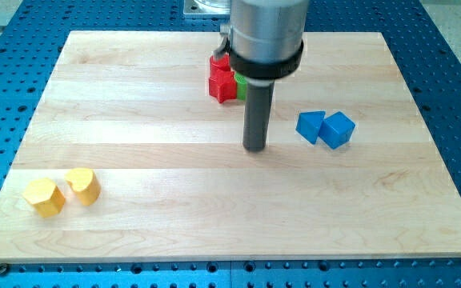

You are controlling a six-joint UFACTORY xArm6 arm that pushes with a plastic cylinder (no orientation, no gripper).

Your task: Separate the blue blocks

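Observation:
Two blue blocks sit touching at the view's right of centre: a blue triangular block [310, 126] on the left and a blue cube [337, 130] on the right. My tip [254, 148] rests on the wooden board to the left of the triangular block, with a clear gap between them. The dark rod rises from the tip to the grey arm body at the view's top.
A red star-shaped block [222, 81] and a green block [241, 85], partly hidden behind the rod, lie at the top centre. A yellow hexagonal block [43, 197] and a yellow heart-shaped block [82, 186] lie at the bottom left. The wooden board [134, 120] lies on a blue perforated table.

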